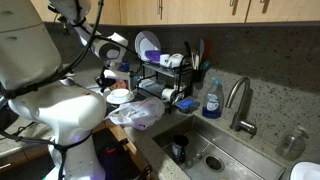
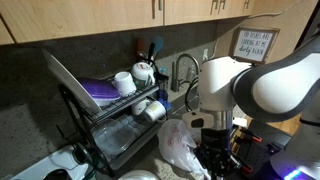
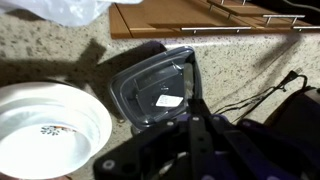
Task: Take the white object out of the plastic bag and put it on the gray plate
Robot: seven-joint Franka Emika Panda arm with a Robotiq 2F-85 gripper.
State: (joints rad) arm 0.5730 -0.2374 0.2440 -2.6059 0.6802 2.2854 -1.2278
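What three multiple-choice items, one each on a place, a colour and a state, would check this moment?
1. Where does the plastic bag lie?
A. on the counter in front of the dish rack
B. on the rack's top shelf
C. on the floor

2. What colour is the bottle by the faucet?
A. red
B. yellow
C. blue

3. How does the gripper stand?
A. shut
B. wide open
C. clamped on the bottle

Answers:
1 A: in an exterior view the bag rests on the counter, just in front of the rack.
2 C: the bottle next to the faucet is plainly blue with a pale top.
3 A: in the wrist view its fingers meet with no gap, above the counter.
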